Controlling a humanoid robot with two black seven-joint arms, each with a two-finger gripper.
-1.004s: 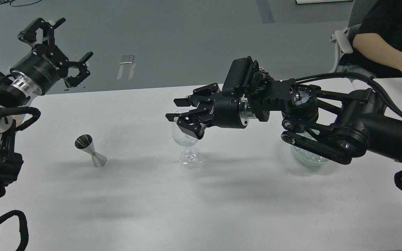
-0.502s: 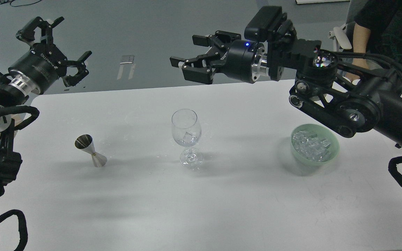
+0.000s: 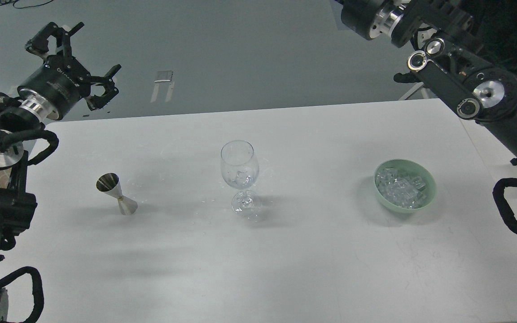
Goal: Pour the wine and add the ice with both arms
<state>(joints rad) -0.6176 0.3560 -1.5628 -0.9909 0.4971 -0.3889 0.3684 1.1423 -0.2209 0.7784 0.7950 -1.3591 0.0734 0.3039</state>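
Left gripper: you see it raised at the far left, above the table's back edge, fingers spread apart and grasping nothing
Left arm: its black links and silver joint disc run down your left edge, looped cables hanging beside them
Jigger: a small metal double cone standing on the white table, tilted-looking from this angle, well left of the glass
Wine glass: upright near the table's middle, foot on the surface; you can make out an ice cube low in the bowl; whether liquid sits around it you cannot tell
Bowl: pale green, standing to the right of the glass and well apart from it, holding a heap of clear ice
Right arm: enters from the right edge and rises to the top of your view; its gripper is cut off past the top edge, so you cannot see its fingers
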